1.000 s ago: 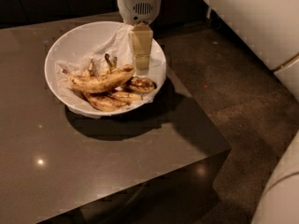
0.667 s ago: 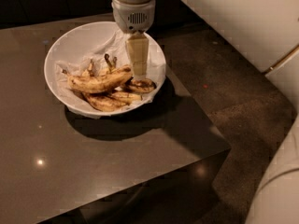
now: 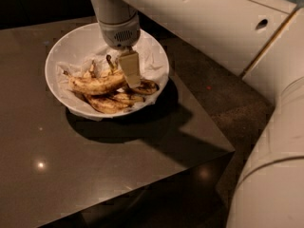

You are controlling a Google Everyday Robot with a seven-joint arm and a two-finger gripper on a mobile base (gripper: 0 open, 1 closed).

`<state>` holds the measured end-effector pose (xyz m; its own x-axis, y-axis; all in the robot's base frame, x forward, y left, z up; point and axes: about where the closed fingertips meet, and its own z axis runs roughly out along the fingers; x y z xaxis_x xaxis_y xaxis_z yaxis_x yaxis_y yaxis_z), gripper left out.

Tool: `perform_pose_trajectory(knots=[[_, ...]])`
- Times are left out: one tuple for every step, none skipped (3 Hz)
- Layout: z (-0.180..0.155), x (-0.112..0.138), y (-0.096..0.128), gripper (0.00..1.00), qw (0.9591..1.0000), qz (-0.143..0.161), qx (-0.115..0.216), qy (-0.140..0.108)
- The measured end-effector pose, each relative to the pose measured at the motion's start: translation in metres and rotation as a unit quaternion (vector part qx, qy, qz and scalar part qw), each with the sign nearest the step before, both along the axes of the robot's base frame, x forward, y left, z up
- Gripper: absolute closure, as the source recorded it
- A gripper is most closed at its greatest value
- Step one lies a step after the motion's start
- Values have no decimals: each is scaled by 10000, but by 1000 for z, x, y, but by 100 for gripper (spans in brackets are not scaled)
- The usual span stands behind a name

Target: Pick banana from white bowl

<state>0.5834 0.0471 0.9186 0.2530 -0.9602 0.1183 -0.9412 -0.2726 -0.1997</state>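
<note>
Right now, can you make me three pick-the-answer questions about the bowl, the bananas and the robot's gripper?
1. Where does the white bowl stand?
A) on the floor
B) on the dark table
C) on a chair

2. What colour is the longest banana?
A) green
B) bright red
C) yellow with brown speckles

3. How is that banana placed?
A) lying in the bowl among the other bananas
B) lifted high in the air
C) lying on the table outside the bowl

Answers:
1 B: the bowl sits on the dark tabletop.
2 C: its peel is pale yellow with brown spots.
3 A: it lies on the bowl's paper lining, and the gripper reaches down into the bowl right at it.
</note>
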Motion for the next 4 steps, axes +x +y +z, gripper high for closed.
perform_pose_trajectory(knots=[[-7,2,9,28,9992,157,-339,-107],[-10,3,19,28,9976,323,-569,-216],[-15,6,27,29,9970,440,-615,-178],[-21,7,33,42,9970,507,-575,-75]])
